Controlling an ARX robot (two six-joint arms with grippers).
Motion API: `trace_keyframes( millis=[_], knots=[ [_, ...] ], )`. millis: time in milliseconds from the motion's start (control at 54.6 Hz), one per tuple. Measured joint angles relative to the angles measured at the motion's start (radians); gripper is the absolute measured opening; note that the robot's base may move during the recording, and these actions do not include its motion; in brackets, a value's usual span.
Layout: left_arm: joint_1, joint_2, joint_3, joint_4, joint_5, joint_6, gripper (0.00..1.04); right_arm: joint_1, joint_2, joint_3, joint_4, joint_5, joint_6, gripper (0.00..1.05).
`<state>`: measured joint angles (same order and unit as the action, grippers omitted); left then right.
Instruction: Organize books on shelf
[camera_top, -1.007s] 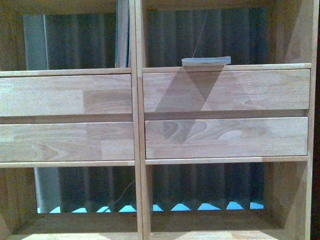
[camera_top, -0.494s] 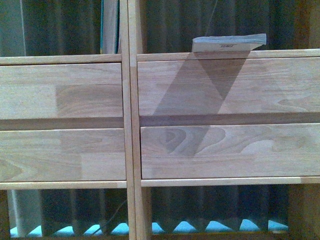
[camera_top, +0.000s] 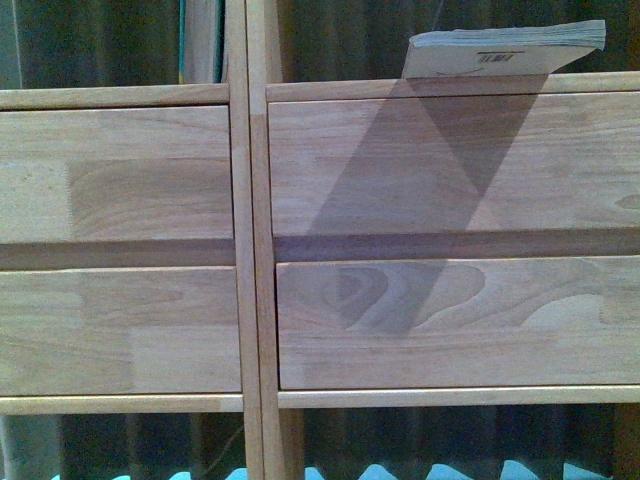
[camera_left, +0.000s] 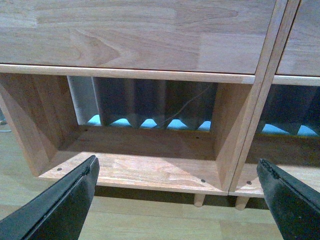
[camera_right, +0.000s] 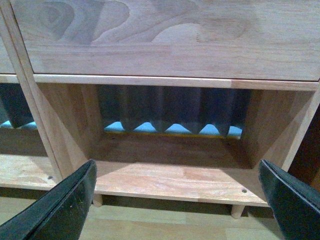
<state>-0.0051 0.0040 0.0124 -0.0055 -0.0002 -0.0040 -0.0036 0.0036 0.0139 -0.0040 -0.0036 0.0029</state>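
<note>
Two grippers, both empty.

1. Left gripper (camera_left: 177, 162): jaws spread wide, nothing between them. It hangs low, facing the bottom left cubby (camera_left: 145, 172) of the shelf (camera_top: 350, 165).
2. Right gripper (camera_right: 177, 164): jaws equally wide, nothing held. It faces the bottom right cubby (camera_right: 170, 175).
3. Paperback (camera_top: 505, 50): lies flat in the upper right cubby above the drawers (camera_top: 450, 320), its near edge jutting out past the front lip. It is well above both grippers.
4. Teal book (camera_top: 198, 40): stands upright in the upper left cubby, just beside the central divider (camera_top: 245, 250).

Handling note (judgement): the paperback is likely the item to stand up. The right arm is on its side and should rise past the drawer fronts before reaching in. Keeping the jaws wide until they bracket the near edge should help, as should closing gently, since a thin book lying flat may slide back.

View note: only the front view shows either book; it shows no gripper. Only the wrist views show the jaws, the lower part of the bottom cubbies, the short legs (camera_left: 200, 200) and the wooden floor (camera_left: 150, 225).
</note>
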Motion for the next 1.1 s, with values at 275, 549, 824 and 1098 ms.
trace_keyframes(
  millis=[275, 549, 824, 1098],
  knots=[
    [0.000, 0.000, 0.000, 0.000, 0.000, 0.000, 0.97, 0.000, 0.000, 0.000, 0.000, 0.000, 0.000, 0.98],
    [0.000, 0.000, 0.000, 0.000, 0.000, 0.000, 0.97, 0.000, 0.000, 0.000, 0.000, 0.000, 0.000, 0.98],
    [0.000, 0.000, 0.000, 0.000, 0.000, 0.000, 0.97, 0.000, 0.000, 0.000, 0.000, 0.000, 0.000, 0.98],
    [0.000, 0.000, 0.000, 0.000, 0.000, 0.000, 0.97, 0.000, 0.000, 0.000, 0.000, 0.000, 0.000, 0.98]
  ],
)
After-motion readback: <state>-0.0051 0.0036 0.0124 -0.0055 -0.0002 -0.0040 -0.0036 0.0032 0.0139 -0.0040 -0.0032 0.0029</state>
